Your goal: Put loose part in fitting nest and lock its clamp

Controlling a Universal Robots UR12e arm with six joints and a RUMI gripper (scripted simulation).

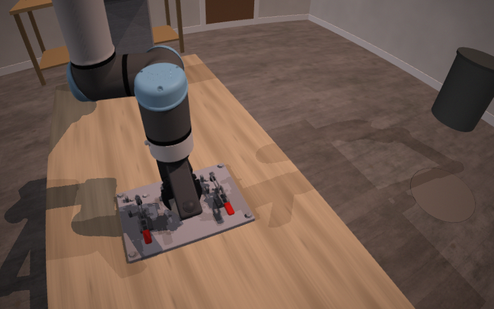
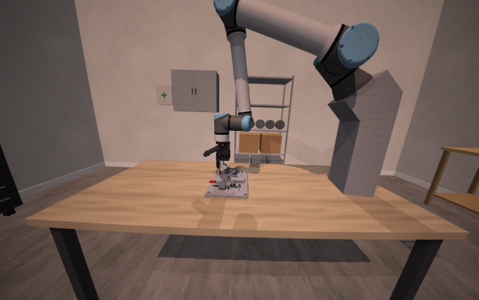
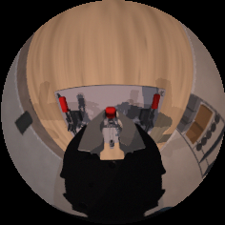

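The grey fixture plate [image 1: 204, 227] [image 2: 229, 194] [image 3: 95, 95] lies on the wooden table and carries three toggle clamps with red handle tips. My gripper [image 1: 173, 208] [image 2: 220, 166] [image 3: 111, 110] stands upright over the middle nest. It is shut on the middle clamp's handle [image 3: 111, 112], whose red tip shows just beyond the fingertips in the wrist view. The left clamp's red handle [image 1: 147, 236] [image 3: 62, 103] and the right clamp's red handle [image 1: 228, 208] [image 3: 155, 100] lie low and untouched. The gripper hides the middle nest, so I cannot see whether the part is in it.
The wooden table [image 1: 255, 277] [image 2: 317, 211] bears only the fixture. The robot's grey pedestal [image 2: 364, 141] stands at the table's back right. A dark bin [image 1: 464, 91] stands on the floor far to the right.
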